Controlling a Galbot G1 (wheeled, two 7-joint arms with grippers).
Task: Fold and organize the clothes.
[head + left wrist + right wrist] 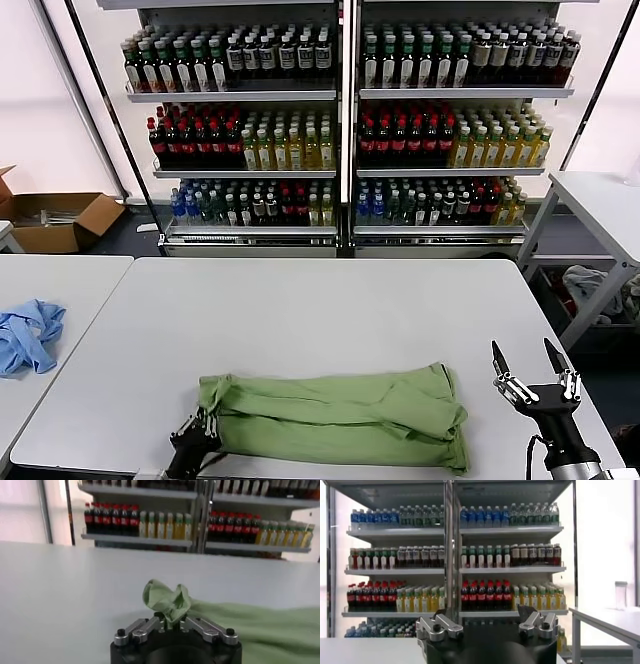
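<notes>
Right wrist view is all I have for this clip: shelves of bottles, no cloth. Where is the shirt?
Observer: The green T-shirt lies folded into a long band near the front edge of the white table.
Operator: Is either arm holding it?
Observer: The left gripper is shut on a bunched corner at the shirt's left end.
Operator: And mine, the right?
Observer: The right gripper is open, raised beyond the shirt's right end, touching nothing.
</notes>
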